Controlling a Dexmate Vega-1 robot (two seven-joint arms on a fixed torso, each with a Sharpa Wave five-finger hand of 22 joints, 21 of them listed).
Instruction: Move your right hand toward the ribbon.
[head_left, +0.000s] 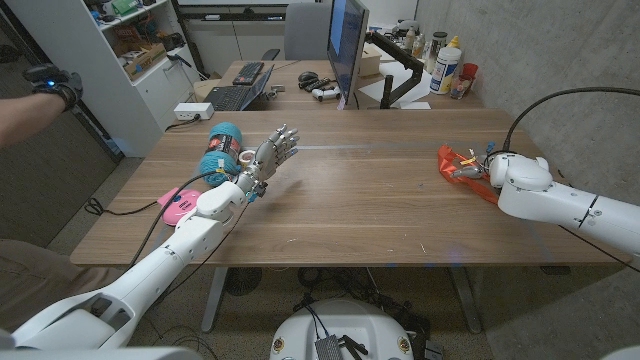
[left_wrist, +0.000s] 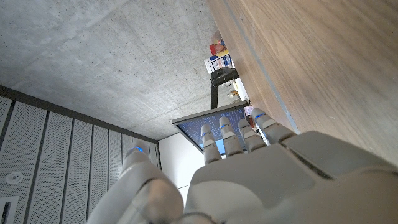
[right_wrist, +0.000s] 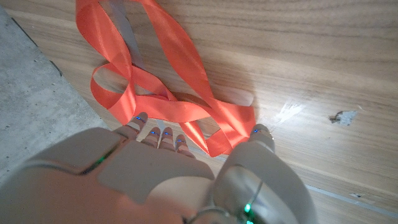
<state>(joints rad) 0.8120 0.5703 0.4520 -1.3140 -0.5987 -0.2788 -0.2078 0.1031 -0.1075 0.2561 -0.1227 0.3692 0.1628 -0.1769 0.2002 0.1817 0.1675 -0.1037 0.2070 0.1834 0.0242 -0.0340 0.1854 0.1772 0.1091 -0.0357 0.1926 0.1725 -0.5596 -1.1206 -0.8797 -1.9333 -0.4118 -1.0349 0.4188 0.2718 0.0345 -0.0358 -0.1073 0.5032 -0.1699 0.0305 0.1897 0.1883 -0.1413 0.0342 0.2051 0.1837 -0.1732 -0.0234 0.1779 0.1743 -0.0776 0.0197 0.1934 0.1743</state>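
1. Spanning most of the head view, the wooden table (head_left: 380, 200) carried the task's thing at the right of the frame: an orange ribbon (head_left: 462, 166) lying loose in a crumpled pile near the table's right edge.
2. The right hand (head_left: 520, 172) sat at the right of that frame, just beside the ribbon's pile; the reach looked all but finished, and the next move seemed to call only for a slight closing-in over the loops, fingers kept apart.
3. The left hand (head_left: 274, 152) stood raised over the table left of centre, fingers spread and holding nothing, well apart from the ribbon.
4. A teal spool (head_left: 222, 148) lay near the table's left edge, just beside the left hand.
5. The right wrist view gave what the head view hid: the ribbon (right_wrist: 168, 87) ran from the upper left to the centre in folded loops, and the right hand (right_wrist: 186, 180) had fingertips (right_wrist: 165, 138) at the loops' edge, thumb set apart, nothing grasped; actual contact could not be told.
6. The left wrist view showed the left hand (left_wrist: 249, 168) with straight fingers, beside the table's wood at the upper right.
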